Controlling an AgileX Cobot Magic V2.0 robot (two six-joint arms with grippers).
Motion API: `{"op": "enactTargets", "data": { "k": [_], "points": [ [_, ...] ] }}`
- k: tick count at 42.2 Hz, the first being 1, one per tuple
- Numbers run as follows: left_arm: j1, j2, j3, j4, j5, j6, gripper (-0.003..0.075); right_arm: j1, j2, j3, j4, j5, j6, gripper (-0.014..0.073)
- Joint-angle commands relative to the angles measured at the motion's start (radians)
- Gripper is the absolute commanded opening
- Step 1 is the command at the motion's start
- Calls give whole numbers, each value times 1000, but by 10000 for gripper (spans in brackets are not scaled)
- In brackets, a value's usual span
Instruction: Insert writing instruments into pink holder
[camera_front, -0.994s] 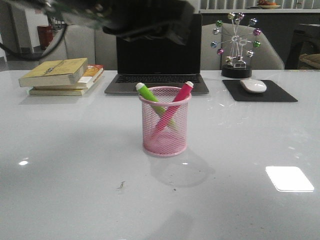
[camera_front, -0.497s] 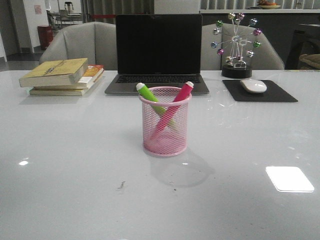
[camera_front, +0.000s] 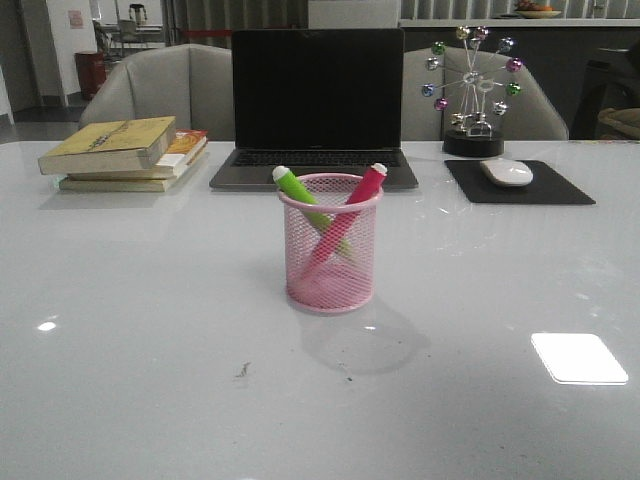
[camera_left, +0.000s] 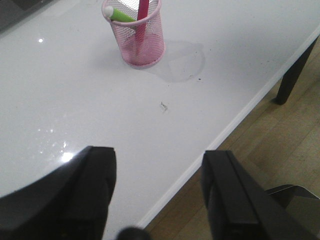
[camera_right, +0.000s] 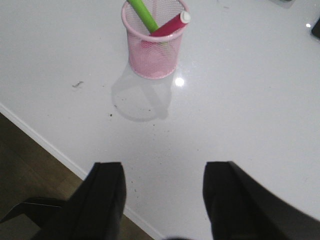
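The pink mesh holder (camera_front: 330, 260) stands upright mid-table with both pens inside, crossed. The lime green marker (camera_front: 297, 187) leans left and the pink-magenta marker (camera_front: 364, 187) leans right, their whitish ends above the rim. No arm shows in the front view. In the left wrist view the holder (camera_left: 137, 37) is far from my open left gripper (camera_left: 160, 155), which hangs empty over the table's near edge. In the right wrist view the holder (camera_right: 154, 47) lies well beyond my open, empty right gripper (camera_right: 165, 167), also near the table edge.
Behind the holder is an open laptop (camera_front: 315, 105). A stack of books (camera_front: 125, 152) lies back left. A mouse (camera_front: 506, 171) on a black pad (camera_front: 520, 182) and a ferris-wheel ornament (camera_front: 471, 90) sit back right. Wooden floor (camera_left: 280, 150) shows past the table edge.
One second ago a dark arm crossed the top of the front view above the laptop; it has withdrawn out of that view. Holder and markers have not moved.
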Motion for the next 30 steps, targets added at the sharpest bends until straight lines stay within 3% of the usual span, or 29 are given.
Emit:
{"op": "enactTargets", "data": {
  "k": [1, 7, 16, 21, 30],
  "points": [
    [3, -3, -20, 3, -65, -60, 399, 1, -13, 7, -6, -101, -11, 468],
    [3, -3, -20, 21, -65, -60, 301, 1, -13, 34, 0, -139, -11, 409],
    [3, -3, -20, 65, -67, -58, 90, 1, -13, 38, -6, -143, -11, 136],
    [3, -3, -20, 72, -67, -58, 96, 1, -13, 38, -6, -142, -11, 24],
    [3, -3, -20, 67, -71, -58, 96, 1, -9, 38, -8, -103, -11, 29]
  ]
}}
